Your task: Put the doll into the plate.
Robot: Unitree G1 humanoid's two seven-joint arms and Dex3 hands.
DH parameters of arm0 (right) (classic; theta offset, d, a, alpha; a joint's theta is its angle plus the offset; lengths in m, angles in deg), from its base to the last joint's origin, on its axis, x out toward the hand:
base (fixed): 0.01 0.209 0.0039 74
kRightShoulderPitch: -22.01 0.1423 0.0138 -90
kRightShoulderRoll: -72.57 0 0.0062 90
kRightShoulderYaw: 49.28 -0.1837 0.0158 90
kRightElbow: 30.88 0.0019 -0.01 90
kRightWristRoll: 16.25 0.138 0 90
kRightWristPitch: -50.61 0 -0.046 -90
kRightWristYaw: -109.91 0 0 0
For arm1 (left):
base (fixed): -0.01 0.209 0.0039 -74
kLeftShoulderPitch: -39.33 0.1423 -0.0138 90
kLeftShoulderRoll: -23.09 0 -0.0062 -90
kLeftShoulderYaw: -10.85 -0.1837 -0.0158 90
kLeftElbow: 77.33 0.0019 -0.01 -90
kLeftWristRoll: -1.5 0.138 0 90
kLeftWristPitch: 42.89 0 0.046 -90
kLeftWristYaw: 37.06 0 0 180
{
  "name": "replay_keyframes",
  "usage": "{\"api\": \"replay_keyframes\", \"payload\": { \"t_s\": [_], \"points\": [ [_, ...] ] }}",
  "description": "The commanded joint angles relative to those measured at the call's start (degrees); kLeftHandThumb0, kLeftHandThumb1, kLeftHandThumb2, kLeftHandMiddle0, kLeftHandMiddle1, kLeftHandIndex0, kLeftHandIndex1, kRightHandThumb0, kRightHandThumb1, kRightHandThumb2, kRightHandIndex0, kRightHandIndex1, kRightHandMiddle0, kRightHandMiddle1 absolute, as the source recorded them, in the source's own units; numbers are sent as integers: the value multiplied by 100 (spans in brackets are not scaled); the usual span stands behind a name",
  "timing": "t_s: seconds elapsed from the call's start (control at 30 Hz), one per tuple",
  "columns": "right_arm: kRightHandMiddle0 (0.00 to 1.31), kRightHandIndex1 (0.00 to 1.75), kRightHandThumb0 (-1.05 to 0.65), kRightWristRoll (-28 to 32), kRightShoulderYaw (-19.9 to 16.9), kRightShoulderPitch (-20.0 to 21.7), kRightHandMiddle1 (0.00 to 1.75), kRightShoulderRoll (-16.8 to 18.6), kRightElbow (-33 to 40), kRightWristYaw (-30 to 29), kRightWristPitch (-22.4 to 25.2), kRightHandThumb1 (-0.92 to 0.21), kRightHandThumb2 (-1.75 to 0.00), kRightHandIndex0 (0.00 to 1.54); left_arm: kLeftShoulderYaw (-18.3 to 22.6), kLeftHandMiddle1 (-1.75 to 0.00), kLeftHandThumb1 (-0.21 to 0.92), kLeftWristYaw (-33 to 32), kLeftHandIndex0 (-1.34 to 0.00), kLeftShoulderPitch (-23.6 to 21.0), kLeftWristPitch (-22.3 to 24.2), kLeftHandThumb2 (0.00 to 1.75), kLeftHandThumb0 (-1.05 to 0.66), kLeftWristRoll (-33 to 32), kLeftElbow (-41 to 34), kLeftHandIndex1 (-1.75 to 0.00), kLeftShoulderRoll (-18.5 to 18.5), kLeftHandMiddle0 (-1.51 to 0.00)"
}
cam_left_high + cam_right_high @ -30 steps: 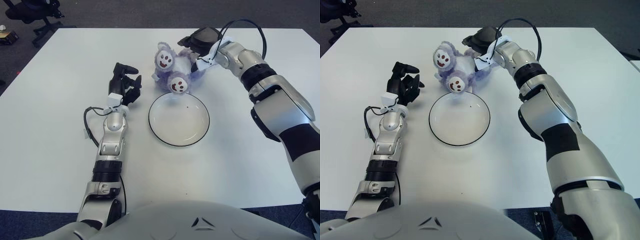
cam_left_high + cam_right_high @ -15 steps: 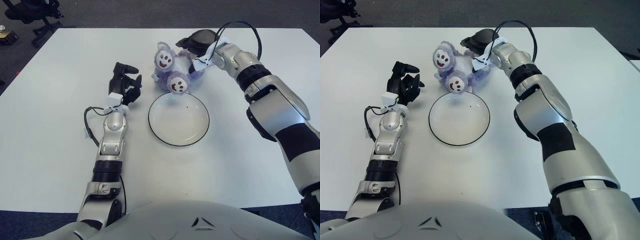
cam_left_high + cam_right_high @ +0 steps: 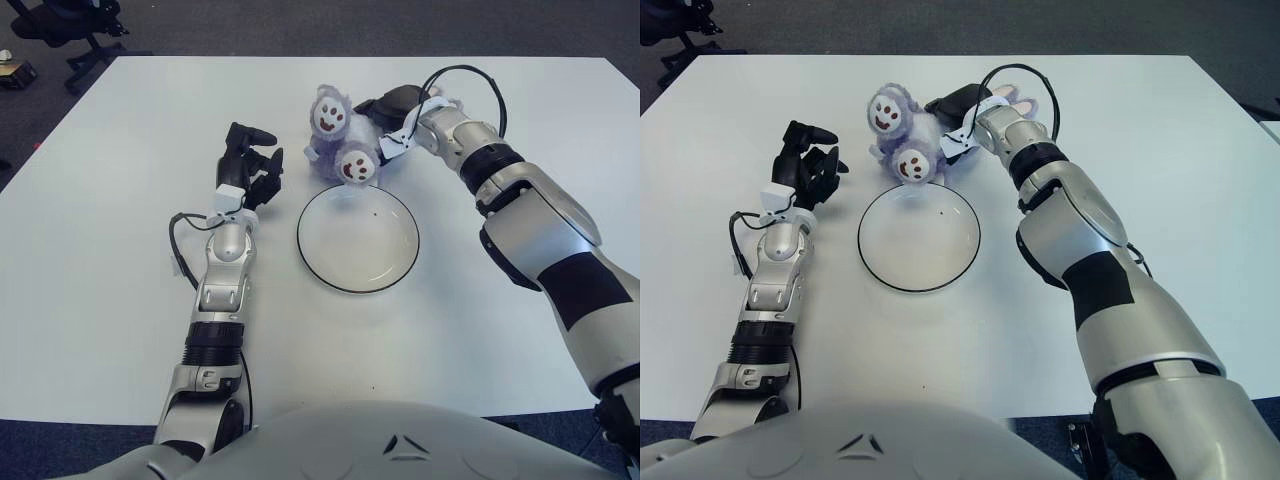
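The purple doll lies on the white table, just past the far rim of the plate. The right hand presses against the doll's right side, fingers wide open. The left hand hovers left of the plate, fingers loose, holding nothing.

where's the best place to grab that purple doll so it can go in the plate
Grip the soft purple body behind the two feet, probably from the far right side. The doll lies just beyond the plate with both feet turned toward it, so its belly is exposed there. The right hand is already against that side; the left hand hovers above the table.
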Motion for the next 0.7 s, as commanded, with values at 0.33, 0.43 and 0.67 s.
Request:
{"api": "replay_keyframes", "payload": {
  "t_s": [0.33, 0.43, 0.67],
  "points": [
    [29, 1, -73, 335, -190, -299, 0, -15, -107, 723, 20, -83, 0, 43, 13, -167, 92, -35, -25, 46, -2, 47, -35, 45, -43, -169, -25, -60],
    [29, 2, -73, 395, -215, -303, 0, 5, -132, 922, 38, -82, 0, 46, 20, -167, 92, -32, -25, 38, -24, 47, -35, 42, -18, -169, -35, -60],
    [30, 6, -66, 367, -197, -301, 1, 4, -123, 950, 54, -79, 0, 64, 29, -166, 92, -25, -25, 24, -54, 47, -35, 33, 17, -169, -46, -61]
  ]
}}
